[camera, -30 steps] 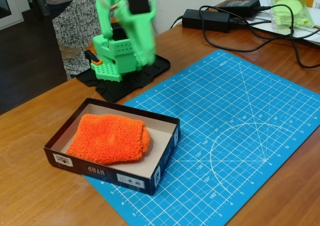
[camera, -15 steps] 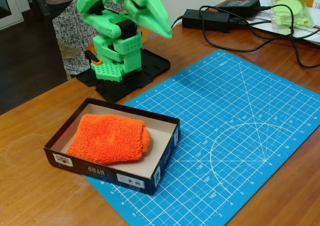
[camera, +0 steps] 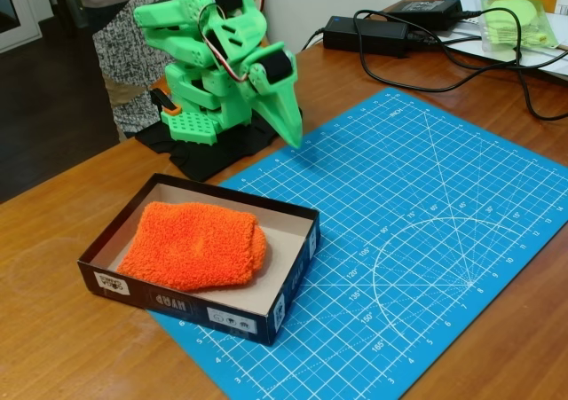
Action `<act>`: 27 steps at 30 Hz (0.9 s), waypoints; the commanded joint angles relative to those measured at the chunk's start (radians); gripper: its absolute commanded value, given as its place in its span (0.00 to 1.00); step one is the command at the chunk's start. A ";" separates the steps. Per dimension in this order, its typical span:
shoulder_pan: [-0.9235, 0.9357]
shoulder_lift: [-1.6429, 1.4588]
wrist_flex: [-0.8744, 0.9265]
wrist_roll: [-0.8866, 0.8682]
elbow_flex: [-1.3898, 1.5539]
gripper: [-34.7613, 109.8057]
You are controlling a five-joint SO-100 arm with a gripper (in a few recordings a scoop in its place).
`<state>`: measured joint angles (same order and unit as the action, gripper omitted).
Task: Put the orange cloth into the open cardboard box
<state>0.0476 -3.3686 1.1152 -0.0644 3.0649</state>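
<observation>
The orange cloth (camera: 193,245) lies folded inside the open cardboard box (camera: 284,292), which sits at the near left corner of the blue cutting mat. It fills the left and middle of the box floor. My green arm is folded down over its base behind the box. The gripper (camera: 292,137) points down at the mat's far left edge, shut with nothing in it, well clear of the box.
A blue cutting mat (camera: 426,231) covers the table's middle and right. Black power bricks (camera: 366,33) and cables lie at the back. A clear bag of pale green items (camera: 517,19) sits at the back right. A person (camera: 124,45) stands behind the arm.
The arm has folded down over its base. The gripper swung from high up down to just above the mat's far left edge. Cloth and box stayed put.
</observation>
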 commanded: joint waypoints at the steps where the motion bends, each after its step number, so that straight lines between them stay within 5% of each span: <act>1: 0.025 -0.006 0.003 -0.006 0.009 0.24; 27: 0.023 -0.006 -0.005 -0.006 0.012 0.24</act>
<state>0.0629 -3.3625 1.1091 -0.0644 3.0741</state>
